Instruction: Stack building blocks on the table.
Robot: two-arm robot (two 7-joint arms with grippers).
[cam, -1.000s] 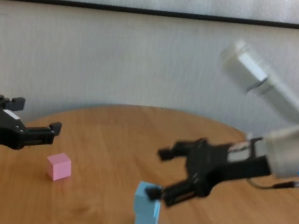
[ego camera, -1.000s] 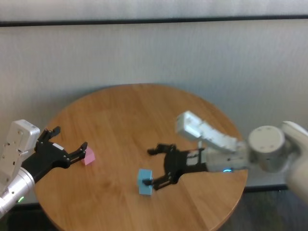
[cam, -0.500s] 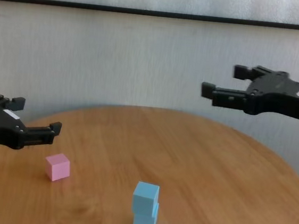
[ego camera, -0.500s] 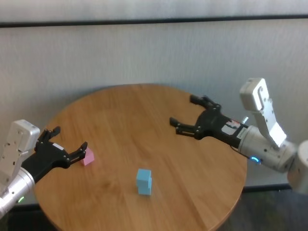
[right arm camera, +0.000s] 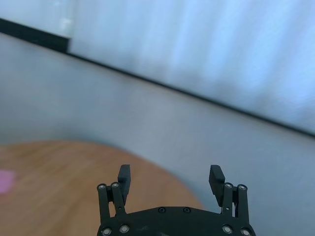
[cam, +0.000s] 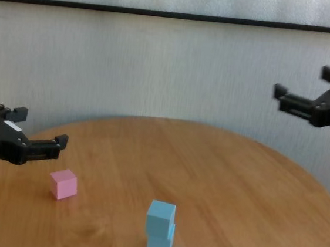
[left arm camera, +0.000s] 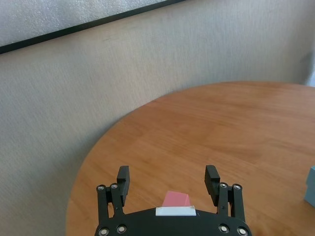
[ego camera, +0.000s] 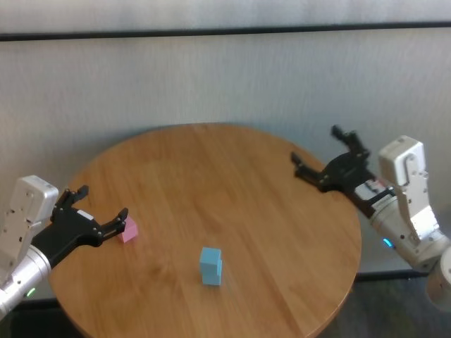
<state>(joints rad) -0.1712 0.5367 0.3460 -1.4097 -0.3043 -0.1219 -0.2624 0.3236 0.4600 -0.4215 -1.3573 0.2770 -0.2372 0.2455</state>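
Two light blue cubes stand stacked (ego camera: 211, 265) near the front middle of the round wooden table (ego camera: 211, 169); the stack also shows in the chest view (cam: 159, 236). The pink cube (ego camera: 129, 229) sits alone on the table's left side, also seen in the chest view (cam: 63, 184). My left gripper (ego camera: 104, 201) is open and empty, hovering just left of the pink cube (left arm camera: 177, 199), which lies beneath its fingers. My right gripper (ego camera: 316, 144) is open and empty, raised above the table's far right edge, well away from the stack.
A pale wall with a dark horizontal strip (ego camera: 225, 31) runs behind the table. The table's right rim (cam: 323, 193) lies under the right gripper (cam: 303, 81). Bare wood stretches between the pink cube and the stack.
My right gripper has let go of the upper blue cube, leaving it on the lower one, and pulled up and back to the right. The left arm has not moved.
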